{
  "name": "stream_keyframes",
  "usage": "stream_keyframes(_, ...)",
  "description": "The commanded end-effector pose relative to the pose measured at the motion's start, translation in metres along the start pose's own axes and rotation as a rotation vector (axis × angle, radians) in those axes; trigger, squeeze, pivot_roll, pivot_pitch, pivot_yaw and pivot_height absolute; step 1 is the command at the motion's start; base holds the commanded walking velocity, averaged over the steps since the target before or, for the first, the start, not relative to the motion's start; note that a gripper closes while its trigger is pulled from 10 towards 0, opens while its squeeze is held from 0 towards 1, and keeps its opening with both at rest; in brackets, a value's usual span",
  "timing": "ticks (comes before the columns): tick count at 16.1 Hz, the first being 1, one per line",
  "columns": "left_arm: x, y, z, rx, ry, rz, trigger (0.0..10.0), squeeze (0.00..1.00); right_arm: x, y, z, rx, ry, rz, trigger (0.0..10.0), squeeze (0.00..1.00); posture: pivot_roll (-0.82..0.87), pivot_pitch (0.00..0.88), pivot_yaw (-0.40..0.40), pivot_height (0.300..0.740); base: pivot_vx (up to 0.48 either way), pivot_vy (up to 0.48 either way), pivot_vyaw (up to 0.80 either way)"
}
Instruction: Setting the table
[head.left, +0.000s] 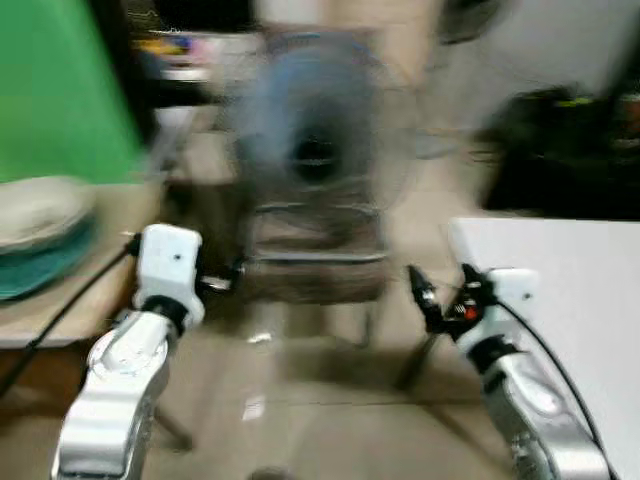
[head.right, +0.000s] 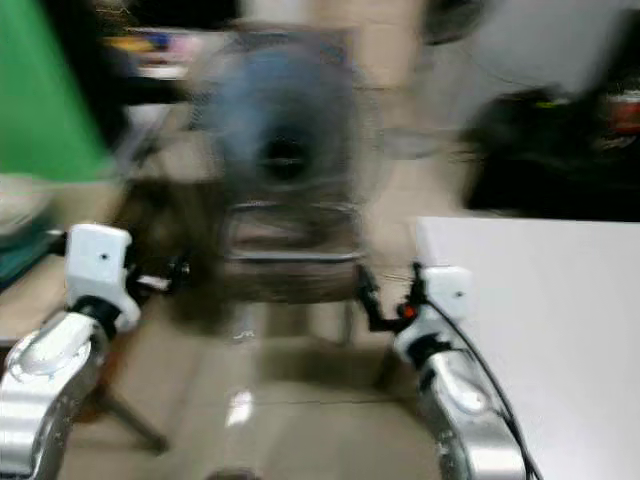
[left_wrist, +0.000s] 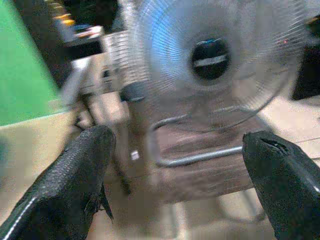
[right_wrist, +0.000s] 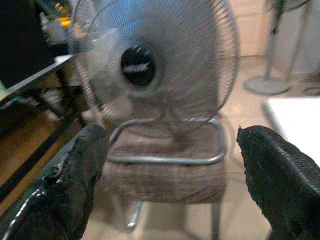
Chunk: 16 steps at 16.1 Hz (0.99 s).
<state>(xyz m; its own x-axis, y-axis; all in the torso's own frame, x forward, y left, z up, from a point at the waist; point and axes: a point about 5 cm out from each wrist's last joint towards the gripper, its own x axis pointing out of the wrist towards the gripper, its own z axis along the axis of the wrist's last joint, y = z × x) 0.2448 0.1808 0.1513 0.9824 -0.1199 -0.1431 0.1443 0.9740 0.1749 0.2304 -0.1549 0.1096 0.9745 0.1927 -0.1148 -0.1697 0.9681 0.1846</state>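
Observation:
A stack of dishes (head.left: 35, 235), cream on top of teal, rests on a tan table (head.left: 115, 210) at my left. To my right stands a white table (head.left: 570, 290) with a bare top. My left gripper (left_wrist: 185, 150) is held up between the two tables, open, nothing between its fingers (left_wrist: 85, 165). At the same height near the white table's corner, my right gripper (right_wrist: 170, 150) is open and holds nothing. The head views are blurred.
Straight ahead a large round fan (head.left: 315, 130) stands on a brown upholstered chair (right_wrist: 165, 175) with a metal frame. Dark shelves and clutter (head.left: 180, 50) lie behind it. A green surface (head.left: 55, 90) rises at the far left. Tiled floor (head.left: 300, 400) runs between the tables.

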Motion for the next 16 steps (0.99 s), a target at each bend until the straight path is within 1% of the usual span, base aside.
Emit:
stream_keyframes(1, 0.002, 0.002, 0.007, 0.012, -0.020, -0.002, 10.0, 0.00, 0.002, 0.003, 0.003, 0.012, -0.023, 0.005, 10.0, 1.00, 0.11, 0.000, -0.018, 0.740, 0.000, 0.251, 0.80)
stream_keyframes(7, 0.002, 0.004, 0.009, 0.010, -0.024, 0.002, 10.0, 0.00, 0.007, 0.001, 0.005, 0.023, -0.037, -0.006, 10.0, 1.00, 0.12, 0.000, -0.013, 0.740, 0.000, 0.248, 0.80)
stream_keyframes(8, 0.003, 0.006, 0.011, 0.005, -0.032, 0.017, 10.0, 0.00, 0.009, 0.001, 0.006, 0.041, -0.041, -0.029, 10.0, 1.00, 0.12, 0.000, -0.012, 0.740, 0.000, 0.000, 0.00)
stream_keyframes(9, 0.003, 0.006, 0.012, 0.002, -0.035, 0.017, 10.0, 0.00, 0.010, 0.003, 0.007, 0.032, -0.039, -0.023, 10.0, 1.00, 0.12, 0.000, -0.014, 0.740, 0.000, 0.000, 0.00)
stream_keyframes(10, 0.005, 0.006, 0.012, 0.006, -0.023, 0.019, 10.0, 0.00, 0.012, 0.004, 0.010, -0.003, -0.029, -0.034, 10.0, 0.36, 0.12, 0.000, -0.022, 0.740, 0.000, 0.000, 0.00)
stream_keyframes(11, 0.006, 0.005, 0.014, 0.014, -0.038, 0.014, 10.0, 0.00, 0.016, 0.006, 0.013, -0.038, -0.021, -0.030, 10.0, 0.00, 0.13, 0.000, -0.029, 0.740, 0.000, 0.000, 0.00)
stream_keyframes(12, 0.005, 0.002, 0.016, 0.019, -0.047, -0.001, 10.0, 0.00, 0.019, 0.009, 0.015, -0.075, -0.027, -0.006, 10.0, 0.00, 0.13, 0.000, -0.035, 0.740, 0.000, 0.000, 0.00)
stream_keyframes(13, 0.005, 0.001, 0.017, 0.018, -0.049, -0.006, 10.0, 0.00, 0.021, 0.010, 0.016, -0.074, -0.031, 0.001, 10.0, 0.00, 0.13, 0.000, -0.038, 0.740, 0.000, 0.000, 0.00)
stream_keyframes(16, 0.002, 0.001, 0.021, 0.029, -0.060, -0.017, 10.0, 0.00, 0.029, 0.016, 0.013, -0.059, -0.019, 0.032, 10.0, 0.00, 0.15, 0.000, -0.057, 0.740, 0.304, 0.000, 0.80)
